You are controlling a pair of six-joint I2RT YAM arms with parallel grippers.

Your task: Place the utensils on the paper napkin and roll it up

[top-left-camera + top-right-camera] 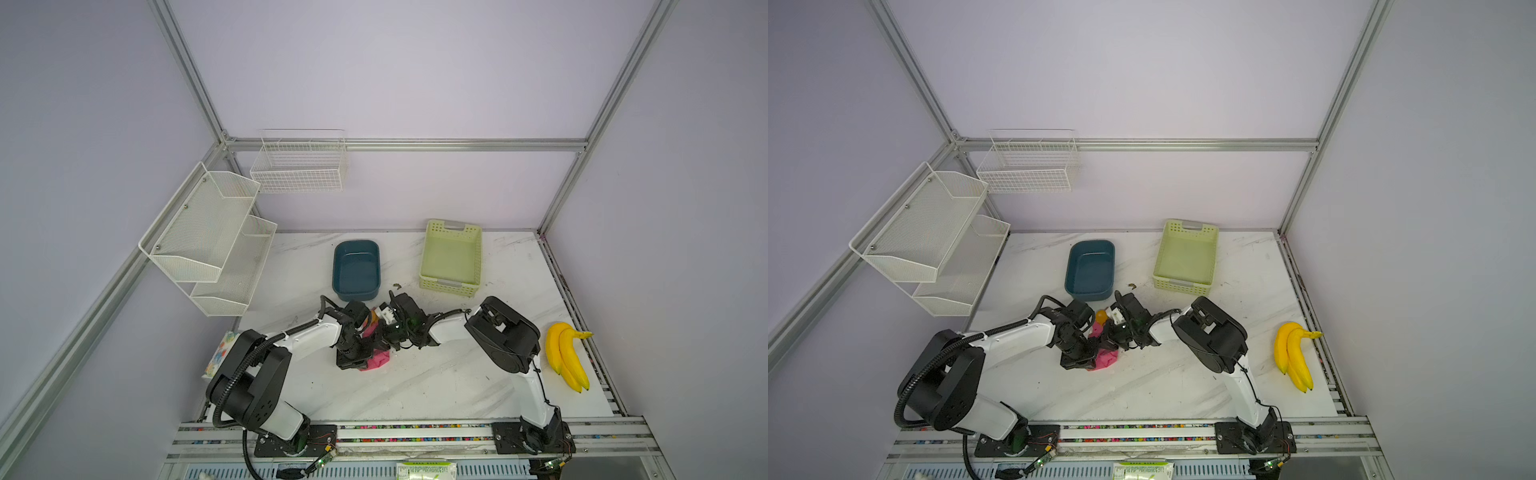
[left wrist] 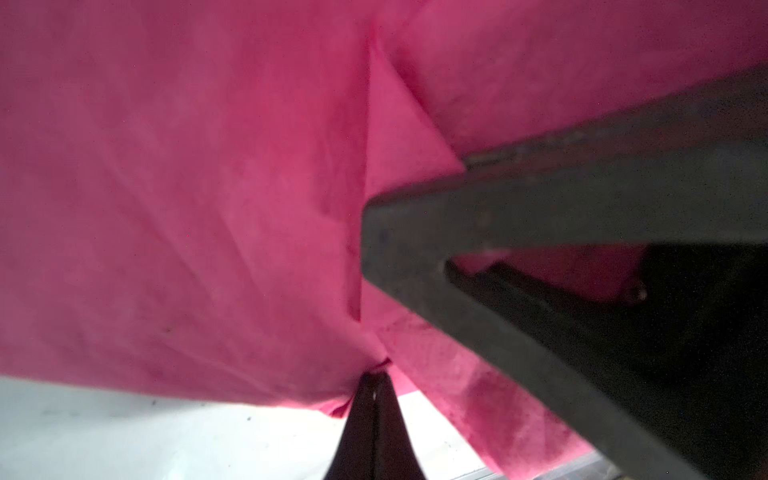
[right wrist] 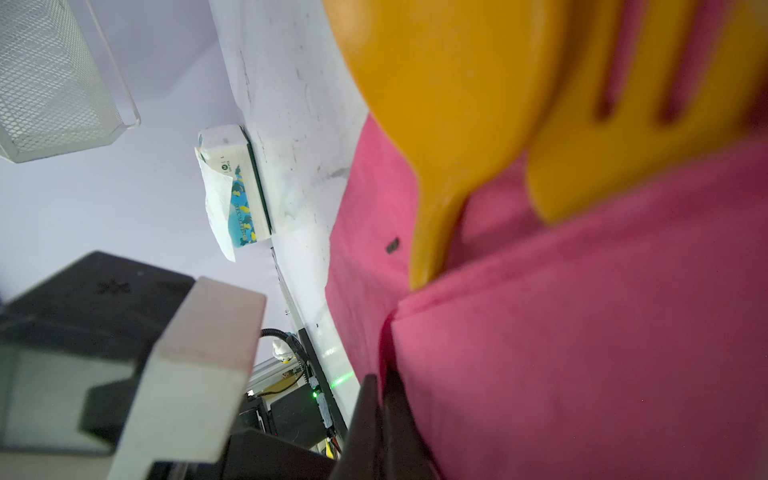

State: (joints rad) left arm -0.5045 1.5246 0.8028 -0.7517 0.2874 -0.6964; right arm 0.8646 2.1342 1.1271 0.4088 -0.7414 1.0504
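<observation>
The pink paper napkin [image 1: 381, 360] [image 1: 1108, 358] lies bunched mid-table between both arms. It fills the left wrist view [image 2: 187, 187], folded over itself. My left gripper [image 2: 376, 378] [image 1: 371, 348] is shut, pinching a fold of the napkin just above the tabletop. My right gripper [image 3: 380, 380] [image 1: 389, 341] is shut on a folded napkin edge [image 3: 582, 332]. The orange utensils lie on the pink sheet: a spoon [image 3: 449, 104] and a fork [image 3: 623, 145], their handles tucked under the fold. In both top views only an orange tip [image 1: 374, 318] [image 1: 1100, 316] shows.
A blue tub [image 1: 356, 270] and a green basket [image 1: 452, 259] stand behind the arms. Bananas [image 1: 567, 357] lie at the right edge. A white floral packet [image 1: 220, 353] [image 3: 232, 191] sits at the left edge. White mesh shelves [image 1: 208, 241] and a wire basket [image 1: 299, 166] hang on the walls.
</observation>
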